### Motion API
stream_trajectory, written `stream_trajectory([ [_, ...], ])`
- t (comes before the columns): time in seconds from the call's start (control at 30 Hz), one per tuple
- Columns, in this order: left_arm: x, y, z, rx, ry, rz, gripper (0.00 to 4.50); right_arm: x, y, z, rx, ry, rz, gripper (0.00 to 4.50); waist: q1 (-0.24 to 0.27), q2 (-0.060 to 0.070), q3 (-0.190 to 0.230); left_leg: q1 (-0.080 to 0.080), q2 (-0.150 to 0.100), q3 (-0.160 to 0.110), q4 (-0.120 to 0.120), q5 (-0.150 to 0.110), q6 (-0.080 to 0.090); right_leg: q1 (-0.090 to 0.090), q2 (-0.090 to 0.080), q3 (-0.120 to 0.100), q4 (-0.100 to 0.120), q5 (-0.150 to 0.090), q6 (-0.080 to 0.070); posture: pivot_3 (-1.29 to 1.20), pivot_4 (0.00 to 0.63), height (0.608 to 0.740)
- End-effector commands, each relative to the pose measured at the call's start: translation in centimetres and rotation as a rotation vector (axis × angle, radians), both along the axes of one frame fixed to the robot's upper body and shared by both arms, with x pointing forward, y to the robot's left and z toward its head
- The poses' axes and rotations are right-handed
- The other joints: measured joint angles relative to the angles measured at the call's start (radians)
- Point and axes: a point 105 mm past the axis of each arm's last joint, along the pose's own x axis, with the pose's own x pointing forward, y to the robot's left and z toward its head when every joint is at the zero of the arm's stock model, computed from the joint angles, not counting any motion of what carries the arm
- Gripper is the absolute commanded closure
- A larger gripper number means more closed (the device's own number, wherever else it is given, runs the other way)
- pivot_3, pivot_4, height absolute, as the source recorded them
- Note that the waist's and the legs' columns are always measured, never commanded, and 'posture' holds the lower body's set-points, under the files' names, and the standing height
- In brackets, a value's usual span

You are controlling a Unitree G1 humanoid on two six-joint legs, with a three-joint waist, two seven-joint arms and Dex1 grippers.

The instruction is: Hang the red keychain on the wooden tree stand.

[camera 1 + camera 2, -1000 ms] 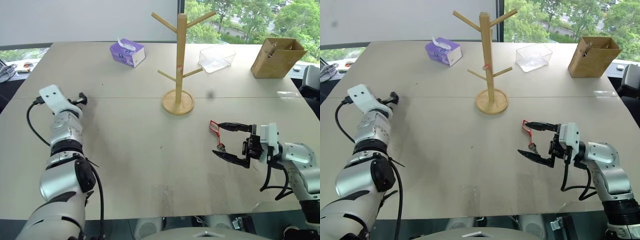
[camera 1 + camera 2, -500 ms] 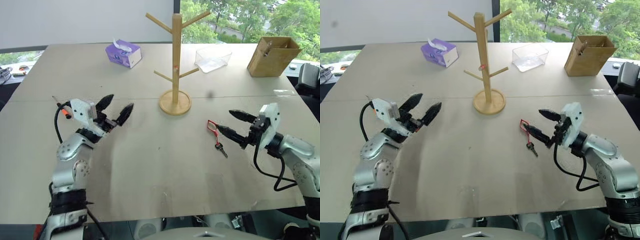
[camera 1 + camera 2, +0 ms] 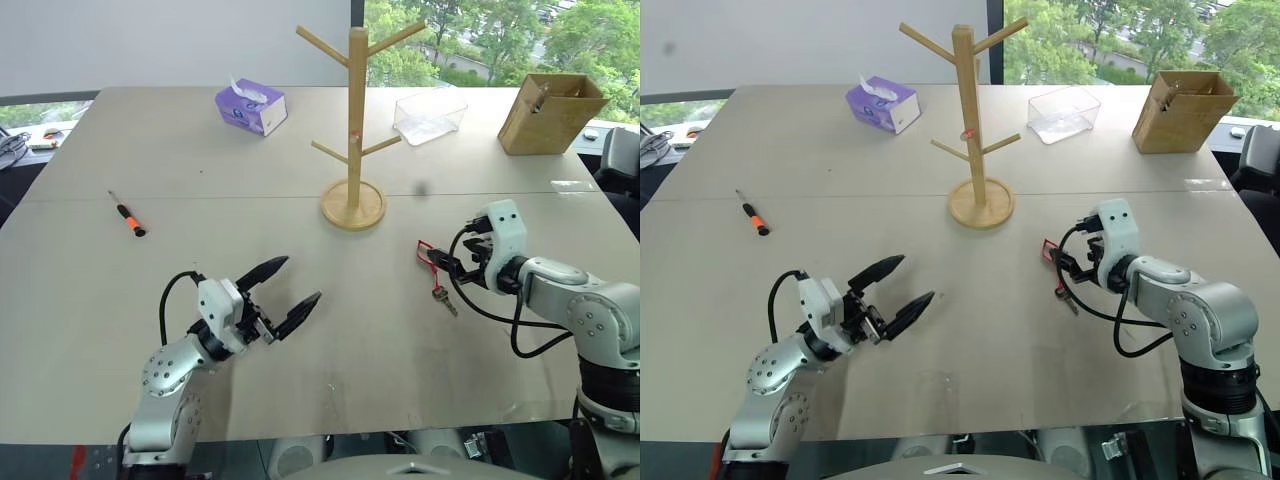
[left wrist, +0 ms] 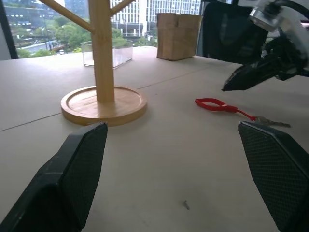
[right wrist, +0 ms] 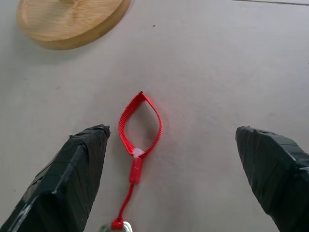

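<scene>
The red keychain, a thin ribbed teardrop loop with a short red strap ending in a small dark key, lies flat on the bench right of centre in the head view, below and right of the wooden tree stand, well apart from its round base. The stand rises upright at upper centre, its angled pegs bare. Open bench surface surrounds the keychain toward the lower frame and toward centre; the near bench edge runs along the bottom. The right hand hangs over the keychain at centre right, angled downward, fingers spread wide, grasping nothing. The left hand, lower left, points toward the stand, fingers likewise released.
</scene>
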Motion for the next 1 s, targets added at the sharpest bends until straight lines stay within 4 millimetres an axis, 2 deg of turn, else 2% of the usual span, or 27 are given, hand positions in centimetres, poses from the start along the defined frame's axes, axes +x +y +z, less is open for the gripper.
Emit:
stream_trajectory([
  [0.03, -1.1, -0.1, -0.5, 0.049, -0.004, -0.061, 0.05, -0.6, 0.9, 0.9, -0.075, -0.029, 0.024, 0.0, -0.002, 0.0, 0.0, 0.0, 0.0, 0.0, 0.0, 0.0, 0.0, 0.0, 0.0, 0.0, 0.0, 0.0, 0.0, 0.0, 0.15, 0.74],
  [0.2, -2.1, -0.1, -1.3, 0.078, 0.03, -0.107, 0.05, -1.8, 2.3, -0.2, -0.097, 0.019, 0.068, 0.0, -0.008, 0.0, 0.0, 0.0, 0.0, 0.0, 0.0, 0.0, 0.0, 0.0, 0.0, 0.0, 0.0, 0.0, 0.0, 0.0, 0.15, 0.74],
  [0.37, -2.7, -0.5, -1.5, 0.099, 0.029, -0.147, 0.05, -2.2, 2.8, -1.1, -0.088, 0.042, 0.071, 0.0, -0.01, 0.001, 0.0, 0.0, 0.0, -0.001, -0.001, 0.0, 0.0, -0.001, 0.0, 0.0, -0.001, 0.0, 0.0, 0.0, 0.15, 0.74],
  [0.83, -3.0, -0.3, -2.2, 0.122, 0.041, -0.149, 0.05, -1.2, 3.7, -2.6, -0.092, 0.044, 0.052, 0.0, -0.014, 0.001, -0.001, 0.0, 0.001, -0.001, -0.001, 0.0, 0.0, -0.001, 0.0, 0.0, -0.001, 0.0, 0.0, 0.0, 0.15, 0.74],
  [0.93, -2.9, -0.3, -2.3, 0.119, 0.042, -0.144, 0.0, -1.3, 3.6, -3.1, -0.126, 0.069, 0.061, 0.94, -0.014, 0.001, -0.001, 0.0, 0.001, -0.001, -0.001, 0.0, 0.0, -0.001, 0.0, -0.001, -0.001, -0.001, 0.0, 0.0, 0.15, 0.74],
  [1.0, -2.8, -0.2, -2.2, 0.118, 0.04, -0.136, 0.0, -1.2, 3.6, -3.4, -0.142, 0.083, 0.067, 1.84, -0.015, 0.001, -0.001, 0.0, 0.001, -0.001, -0.001, 0.0, 0.0, -0.001, 0.0, -0.001, -0.001, -0.001, -0.002, 0.0, 0.15, 0.74],
])
